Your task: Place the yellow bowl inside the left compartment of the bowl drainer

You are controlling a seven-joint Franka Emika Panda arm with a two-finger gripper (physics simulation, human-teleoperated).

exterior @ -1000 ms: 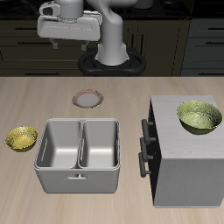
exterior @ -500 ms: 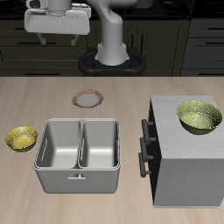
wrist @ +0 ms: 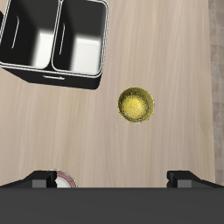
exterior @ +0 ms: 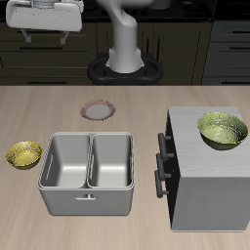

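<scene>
The small golden yellow bowl [exterior: 24, 154] sits on the wooden table beside the bowl drainer [exterior: 86, 138], empty and untouched. In the wrist view the yellow bowl [wrist: 136, 105] lies a short way from the bowl drainer [wrist: 54, 70]. The left compartment [exterior: 66, 161] is the well nearer the bowl and it is empty; the wrist view shows the left compartment [wrist: 83, 39] too. My gripper [exterior: 47, 37] hangs high above the table's back, open and holding nothing. Its fingertips [wrist: 39, 179] stand wide apart around the gripper [wrist: 114, 179] midpoint.
A small pinkish-rimmed plate [exterior: 98, 110] lies behind the drainer. A tall grey cabinet [exterior: 210, 186] with dark handles stands on the drainer's other side, with a larger yellow-green bowl [exterior: 223, 130] on top. The robot's base [exterior: 125, 68] is at the back.
The gripper has travelled sideways, toward the side where the yellow bowl lies, and risen slightly. It stayed open. Nothing on the table moved.
</scene>
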